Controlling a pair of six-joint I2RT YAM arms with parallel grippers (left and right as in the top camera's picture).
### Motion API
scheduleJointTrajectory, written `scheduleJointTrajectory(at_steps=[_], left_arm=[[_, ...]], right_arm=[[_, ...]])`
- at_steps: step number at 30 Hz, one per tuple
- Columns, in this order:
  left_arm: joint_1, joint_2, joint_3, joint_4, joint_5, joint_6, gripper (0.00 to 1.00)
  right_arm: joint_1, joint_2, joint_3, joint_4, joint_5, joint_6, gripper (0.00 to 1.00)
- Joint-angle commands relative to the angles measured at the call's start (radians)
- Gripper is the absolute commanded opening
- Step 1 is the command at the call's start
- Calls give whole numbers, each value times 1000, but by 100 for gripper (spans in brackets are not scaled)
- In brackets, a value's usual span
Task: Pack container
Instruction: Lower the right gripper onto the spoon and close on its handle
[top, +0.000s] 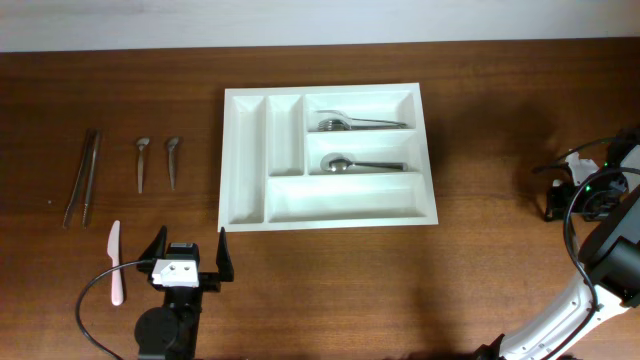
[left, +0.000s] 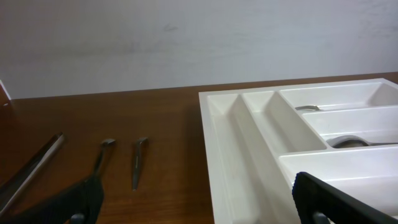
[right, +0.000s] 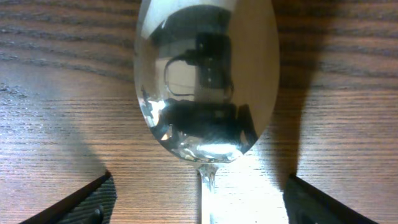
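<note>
Container: one large white rectangular plastic cutlery tray, laid flat on the table with its open side up and its long sides running left to right. Five compartments are counted: two narrow upright ones at the left, two horizontal ones stacked at the upper right, and one longer horizontal one along the near side. Silver cutlery is held in the farthest horizontal compartment, and a spoon in the one next nearer. The tray is placed ahead and to the right of the left gripper, near but apart from it.
</note>
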Motion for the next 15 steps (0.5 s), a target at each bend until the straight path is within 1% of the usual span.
scheduleJointTrajectory(at_steps=[1,3,6,7,10,13,15], left_arm=[[6,-8,-2,-2,-14,-6,99],[6,-8,-2,-2,-14,-6,99],[6,-8,-2,-2,-14,-6,99],[6,-8,-2,-2,-14,-6,99],[6,-8,-2,-2,-14,-6,99],[6,-8,-2,-2,-14,-6,99],[6,-8,-2,-2,-13,-6,99]], right_arm=[[0,47,-41,18,29,1,78],[0,47,-42,20,29,1,67],[0,47,-42,21,31,2,54],[0,47,-42,21,34,9,53],[0,47,-42,21,35,24,44],[0,47,-42,20,35,25,29],[0,47,-42,20,35,25,28]])
